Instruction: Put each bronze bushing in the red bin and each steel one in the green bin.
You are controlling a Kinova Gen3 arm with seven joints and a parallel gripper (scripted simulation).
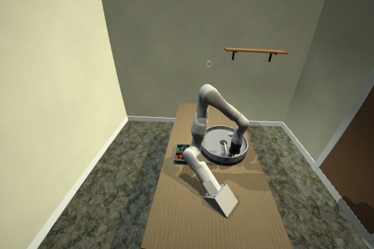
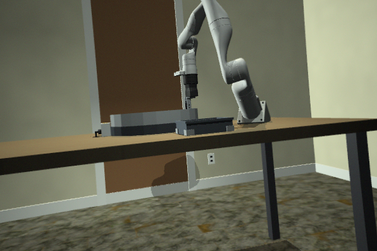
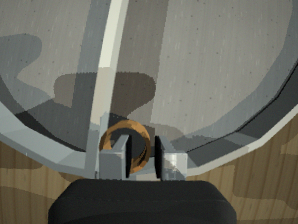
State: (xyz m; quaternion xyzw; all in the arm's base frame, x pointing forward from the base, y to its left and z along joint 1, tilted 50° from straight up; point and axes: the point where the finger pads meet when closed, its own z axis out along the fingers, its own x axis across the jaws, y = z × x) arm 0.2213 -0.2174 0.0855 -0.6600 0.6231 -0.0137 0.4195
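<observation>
A bronze bushing lies on the grey turntable [image 1: 223,145] close to its near rim, against a white bar [image 3: 109,63] that runs out from the hub. My gripper [image 3: 143,150] hangs just above the bushing with its fingers partly open and nothing between them. In the wrist view one finger stands over the ring's bore and the other outside its wall. In the side view the gripper's fingertips [image 2: 188,104] are just above the turntable's rim [image 2: 153,122]. The green bin [image 1: 181,148] and the red bin [image 1: 179,156] sit left of the turntable, partly hidden by the arm.
The bin tray [image 2: 205,124] stands to the left of the turntable on the wooden table. The turntable has a raised rim. A small dark knob [image 2: 97,133] sits at its far side.
</observation>
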